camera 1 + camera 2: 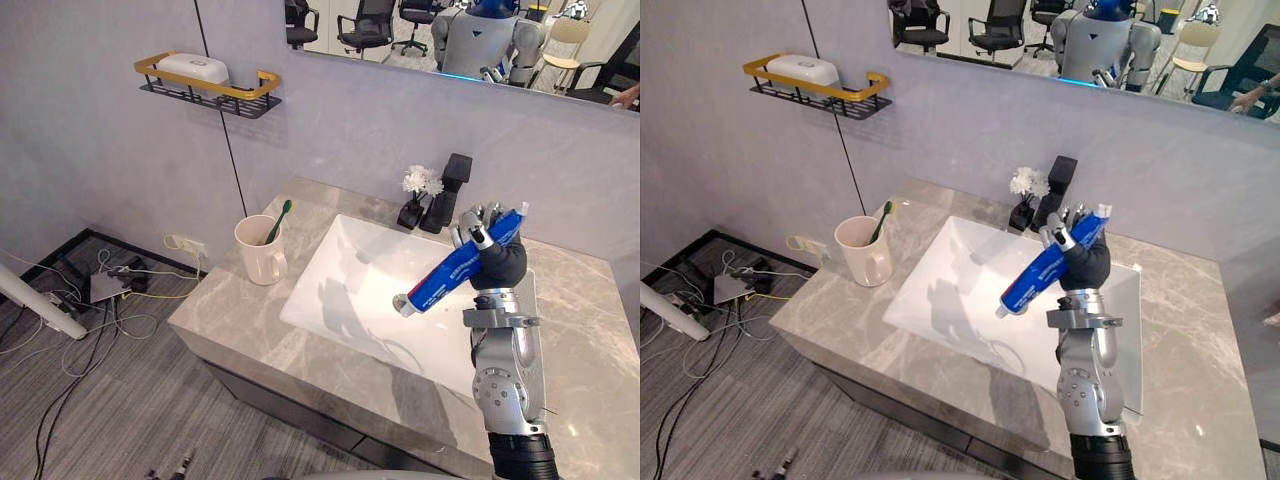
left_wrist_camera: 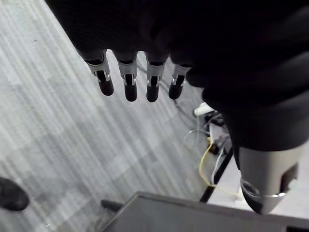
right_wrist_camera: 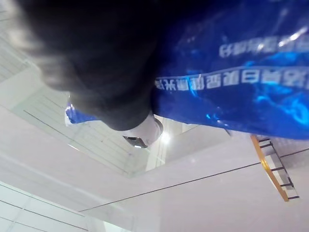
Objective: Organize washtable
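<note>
Your right hand point(image 1: 495, 258) grasps tube point(image 1: 445, 280), tilted, above sink point(image 1: 340, 270) | your left hand point(image 2: 129, 79) relaxed, empty, over floor point(image 2: 58, 125) | cup point(image 1: 258, 255) on counter point(image 1: 225, 310)

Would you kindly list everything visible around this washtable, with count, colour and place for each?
stone countertop: one, grey marbled, against the wall
rectangular sink basin: one, white, set in the countertop
ceramic mug: one, cream, on the countertop left of the basin
toothbrush: one, green, standing in the mug
faucet: one, black, behind the basin
small vase of flowers: one, black with white blooms, beside the faucet
wire wall shelf: one, black and gold, upper left
lidded box: one, white, on the shelf
mirror: one, above the basin
cables: several, on the floor at left
toothpaste tube: one, blue, over the basin
right hand: closed round the tube
left hand: fingers straight, above the floor
</note>
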Robot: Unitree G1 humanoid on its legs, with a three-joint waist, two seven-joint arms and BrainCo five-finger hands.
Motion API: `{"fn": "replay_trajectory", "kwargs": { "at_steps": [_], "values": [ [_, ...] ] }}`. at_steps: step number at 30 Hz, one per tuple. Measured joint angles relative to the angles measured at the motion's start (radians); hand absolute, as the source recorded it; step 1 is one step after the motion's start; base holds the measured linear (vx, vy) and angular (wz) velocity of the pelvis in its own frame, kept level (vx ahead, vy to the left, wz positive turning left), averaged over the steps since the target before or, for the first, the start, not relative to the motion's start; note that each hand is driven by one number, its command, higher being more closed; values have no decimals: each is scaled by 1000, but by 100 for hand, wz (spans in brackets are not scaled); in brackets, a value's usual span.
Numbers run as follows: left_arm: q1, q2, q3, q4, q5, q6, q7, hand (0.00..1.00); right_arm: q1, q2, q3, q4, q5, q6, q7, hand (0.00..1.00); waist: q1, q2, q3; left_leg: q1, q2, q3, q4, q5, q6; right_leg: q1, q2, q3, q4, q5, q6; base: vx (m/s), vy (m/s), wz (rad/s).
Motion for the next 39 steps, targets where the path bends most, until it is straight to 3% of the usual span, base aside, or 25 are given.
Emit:
{"fn": "replay_trajectory", "kwargs": {
  "at_steps": [5,11,23,26,30,39],
  "values": [
    [-13,56,-131,69,21,0,-47,0,0,0,1,0,-15,-7,-18,100,0,-4,1,-2,0,-10,6,1,-2,3,1,3,0,0,0,-42,1,2],
    [-32,97,-211,102,50,0,-68,0,-26,0,36,0,-67,-36,-45,100,1,-10,6,-4,3,-14,6,2,-3,4,3,3,0,-1,-1,-26,1,1],
    [-46,133,-294,102,68,-4,-61,0,-227,54,162,-6,-219,-98,-125,100,10,-23,19,-9,1,-20,-2,2,-3,-1,2,-3,0,-9,6,5,9,2],
    [-59,144,-329,101,87,-8,-59,0,-295,57,191,-4,-263,-112,-147,100,31,-20,26,-16,2,-29,-1,2,-3,-3,3,-16,0,-10,6,28,12,11],
    [-64,155,-357,99,96,-27,-46,0,-394,59,230,18,-312,-114,-184,100,38,-23,45,-24,3,-45,0,2,-3,-1,4,-29,0,-10,6,-5,4,13],
    [-74,184,-418,97,99,-43,-44,0,-613,58,266,191,-401,-114,-234,100,87,-34,58,-48,2,-77,16,2,-4,-1,4,-60,0,-14,5,-31,-4,11]
  ]
}}
